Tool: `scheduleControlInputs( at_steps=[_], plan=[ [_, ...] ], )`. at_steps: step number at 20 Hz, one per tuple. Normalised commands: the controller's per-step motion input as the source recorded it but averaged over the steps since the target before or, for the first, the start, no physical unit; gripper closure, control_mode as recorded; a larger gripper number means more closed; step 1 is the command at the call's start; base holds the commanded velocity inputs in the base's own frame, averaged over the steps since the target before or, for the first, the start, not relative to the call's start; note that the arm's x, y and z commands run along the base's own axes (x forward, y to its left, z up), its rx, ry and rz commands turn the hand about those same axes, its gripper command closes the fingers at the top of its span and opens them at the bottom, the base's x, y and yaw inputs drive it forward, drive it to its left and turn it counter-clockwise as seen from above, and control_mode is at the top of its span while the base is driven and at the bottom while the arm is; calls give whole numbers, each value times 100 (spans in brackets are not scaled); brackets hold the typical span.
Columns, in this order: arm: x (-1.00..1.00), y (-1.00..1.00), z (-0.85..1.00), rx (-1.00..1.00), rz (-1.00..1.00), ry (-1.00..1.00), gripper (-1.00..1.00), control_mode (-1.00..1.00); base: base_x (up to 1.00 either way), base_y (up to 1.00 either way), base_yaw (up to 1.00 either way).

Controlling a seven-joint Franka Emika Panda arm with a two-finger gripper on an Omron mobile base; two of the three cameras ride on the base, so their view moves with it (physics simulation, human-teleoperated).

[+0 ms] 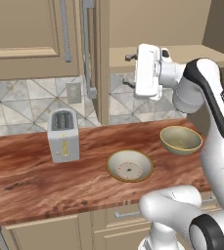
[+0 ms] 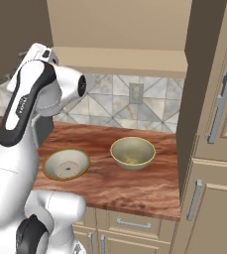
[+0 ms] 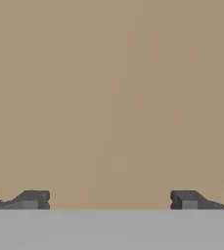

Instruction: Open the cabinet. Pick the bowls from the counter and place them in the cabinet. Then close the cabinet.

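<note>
Hovering the gripper (image 1: pixel 129 70) wide open and empty up by the opened cabinet (image 1: pixel 103 63), leaving 2 bowls (image 1: pixel 130 165) sitting well apart on the counter (image 1: pixel 30 171), likely proving stiff, slippery, breakable ceramic, best pinching across a rim.

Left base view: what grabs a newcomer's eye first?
The white arm, its open gripper raised at the opened cabinet, holding nothing. Below, two bowls sit apart on the counter: the shallow bowl near the front, the deep bowl to its right. A toaster stands left.
</note>
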Motion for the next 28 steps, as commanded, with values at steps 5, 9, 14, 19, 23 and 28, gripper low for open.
scheduleControlInputs(
  at_steps=[5,9,14,19,23,28],
  plan=[
    [0,-100,46,-3,-56,39,-100,-100,0,0,0],
    [-26,-100,36,0,-45,42,-100,-100,0,0,0],
    [-68,-97,24,2,-33,45,-100,-100,0,0,0],
    [-64,-20,-4,24,-13,30,-100,-100,0,0,0],
    [-52,1,-11,1,-22,45,-100,-100,0,0,0],
    [-28,-1,-26,-6,-44,55,-100,-100,0,0,0]
  ],
)
